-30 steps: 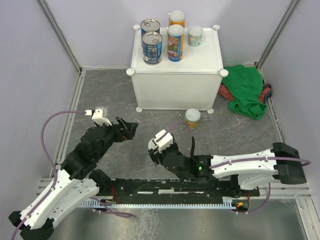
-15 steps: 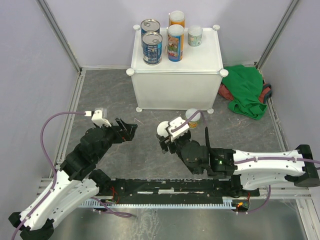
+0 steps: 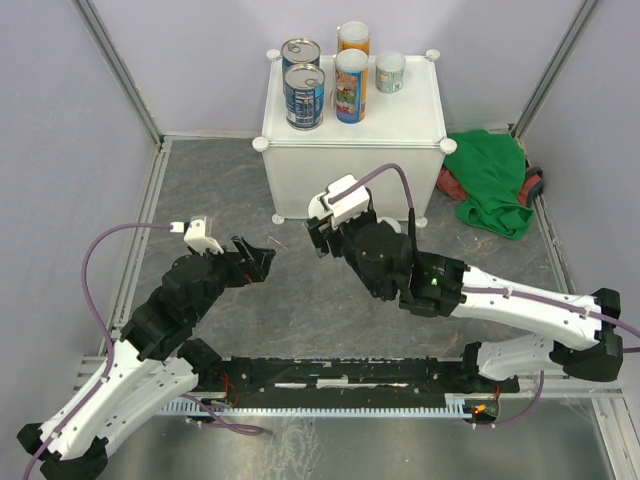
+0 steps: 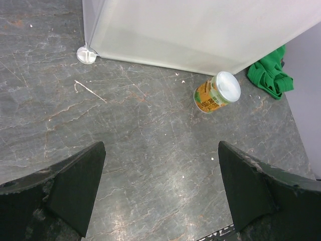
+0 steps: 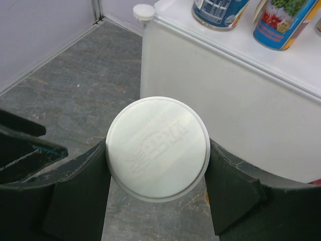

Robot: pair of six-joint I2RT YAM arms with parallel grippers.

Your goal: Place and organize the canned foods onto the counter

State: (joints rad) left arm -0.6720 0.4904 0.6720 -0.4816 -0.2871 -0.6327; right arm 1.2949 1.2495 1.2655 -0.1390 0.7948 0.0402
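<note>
My right gripper (image 3: 320,218) is shut on a can with a pale lid (image 5: 157,148) and holds it in the air in front of the white counter (image 3: 350,175), near its left front corner. On the counter's top stand two dark blue cans (image 3: 303,95), a tall blue-and-orange can (image 3: 350,85), an orange can (image 3: 353,38) and a small pale can (image 3: 390,72). Another yellow-labelled can (image 4: 216,93) stands on the floor by the counter's front. My left gripper (image 3: 255,258) is open and empty over the floor, left of the right gripper.
A green cloth (image 3: 495,185) lies on the floor right of the counter, over something red. Grey stone floor (image 4: 150,135) spreads in front of the counter. Purple walls with metal rails close in the left, right and back.
My right arm has stretched forward, carrying the pale-lidded can up toward the counter's front. The left arm has barely moved.
</note>
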